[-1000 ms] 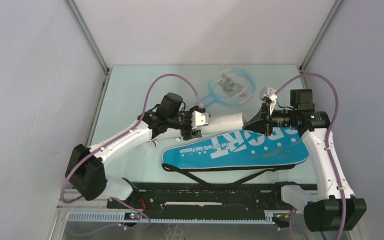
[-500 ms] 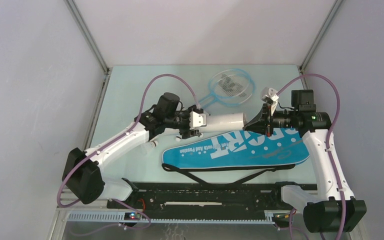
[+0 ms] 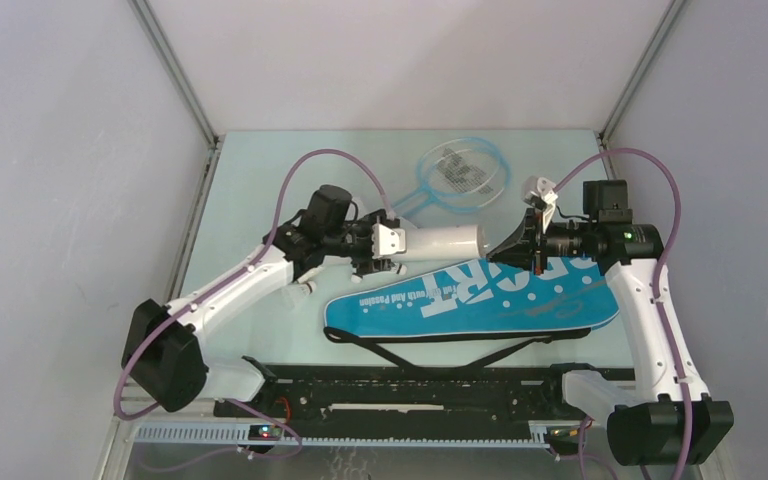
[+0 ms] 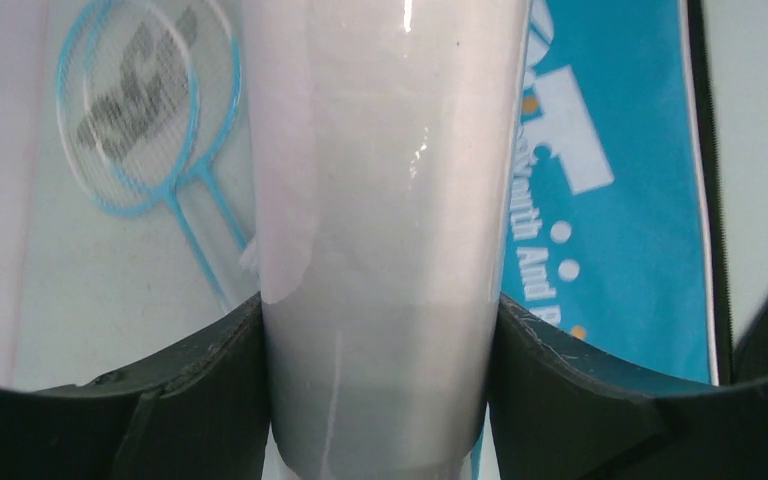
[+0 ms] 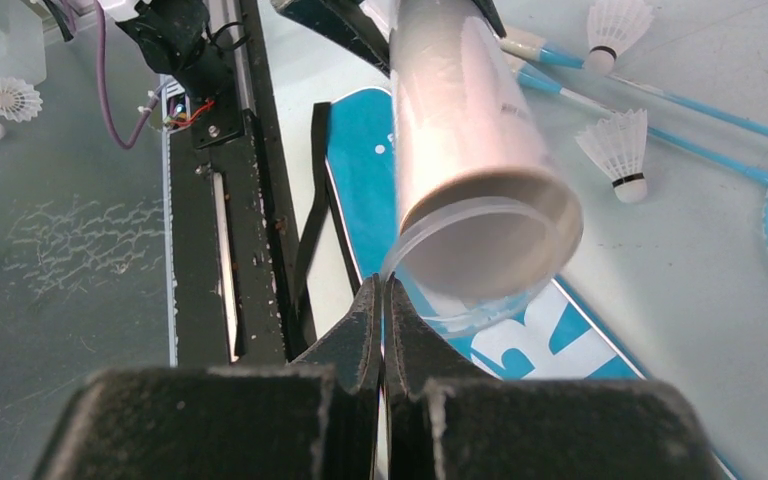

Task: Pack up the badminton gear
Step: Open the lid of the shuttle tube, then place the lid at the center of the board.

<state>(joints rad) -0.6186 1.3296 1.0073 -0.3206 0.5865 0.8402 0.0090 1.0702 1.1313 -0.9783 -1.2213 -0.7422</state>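
Note:
My left gripper (image 3: 388,243) is shut on the long white tube (image 3: 445,241) and holds it level above the blue "SPORT" bag (image 3: 500,295). In the left wrist view both fingers press the tube's (image 4: 380,200) sides. My right gripper (image 3: 495,250) is shut, pinching the rim of a clear cap (image 5: 480,275) at the tube's (image 5: 460,110) far end. Two light-blue rackets (image 3: 465,172) lie crossed at the back. Two shuttlecocks (image 5: 615,140) lie by the racket shafts, and two more (image 5: 10,98) lie beyond the black base rail.
The bag's black strap (image 3: 430,350) loops toward the black base rail (image 3: 400,395) at the near edge. A small white object (image 3: 305,290) lies under the left forearm. Grey walls close in both sides and the back.
My left gripper has drawn a little to the left. The right gripper has stayed put at the tube's end.

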